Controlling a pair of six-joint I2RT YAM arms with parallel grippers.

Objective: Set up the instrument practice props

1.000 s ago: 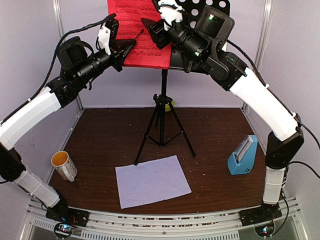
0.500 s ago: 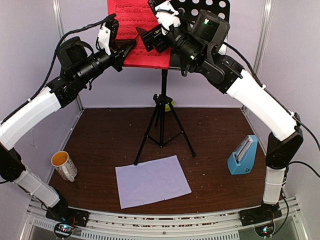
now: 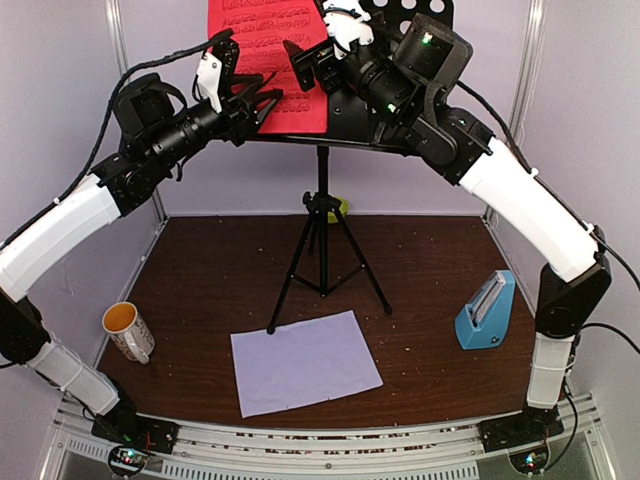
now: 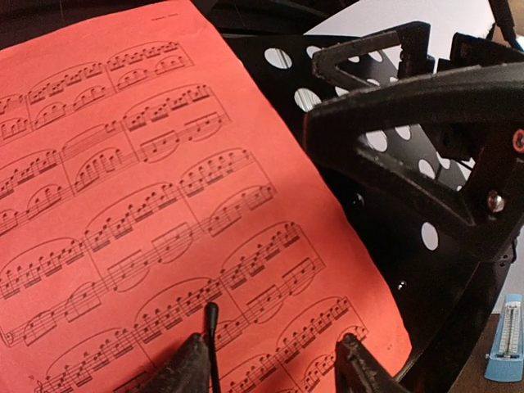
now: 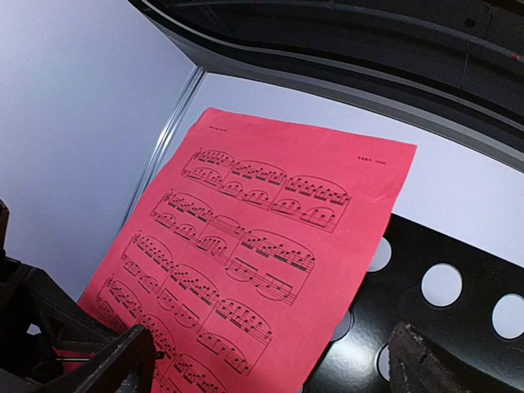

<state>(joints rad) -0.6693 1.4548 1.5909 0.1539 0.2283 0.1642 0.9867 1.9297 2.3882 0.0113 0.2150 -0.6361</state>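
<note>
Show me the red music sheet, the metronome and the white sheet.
red music sheet (image 3: pixel 258 40), top view, middle of the page
metronome (image 3: pixel 487 315), top view, blue front face
white sheet (image 3: pixel 305 362), top view, centre of the paper

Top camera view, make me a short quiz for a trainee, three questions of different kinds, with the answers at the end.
1. True or false: the red music sheet lies against the music stand.
2. Where is the white sheet? A) flat on the table in front of the stand; B) on the stand; C) propped against the back wall.
3. Short answer: which side of the table is the metronome on?
Key: 1 true; 2 A; 3 right.
</note>
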